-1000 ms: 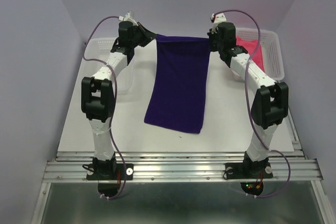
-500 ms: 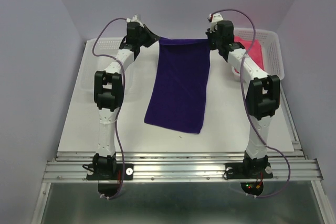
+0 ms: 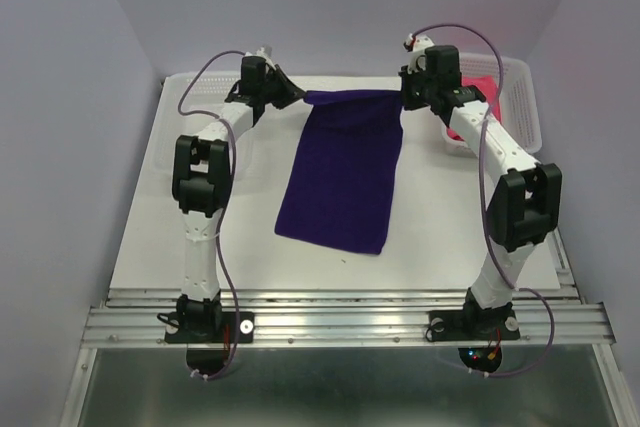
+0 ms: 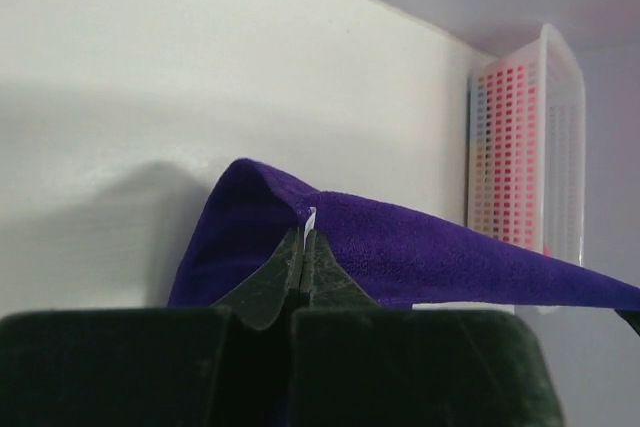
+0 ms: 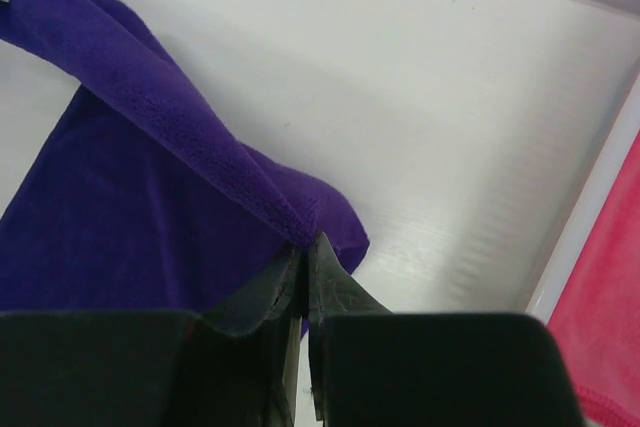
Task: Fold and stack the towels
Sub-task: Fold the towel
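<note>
Top view: the dark purple towel (image 3: 345,172) lies down the middle of the desk (image 3: 160,237). Its far edge is raised off the surface, strung between the left gripper (image 3: 293,95) and the right gripper (image 3: 405,99). A white basket (image 3: 525,107) stands at the far right corner.

Left wrist view: jaws pinched tight on one towel corner. A white tag (image 4: 310,219) shows at the tips, unseen from above.

Right wrist view: jaws nearly closed, clamping the other far corner. A pink towel (image 5: 605,327) lies in the basket.

No legible text, label, brand, number or sign appears in any view. The small white tag (image 4: 310,218) on the dark purple soft cloth towel (image 4: 420,247), centre of the left wrist view, carries no readable print.
</note>
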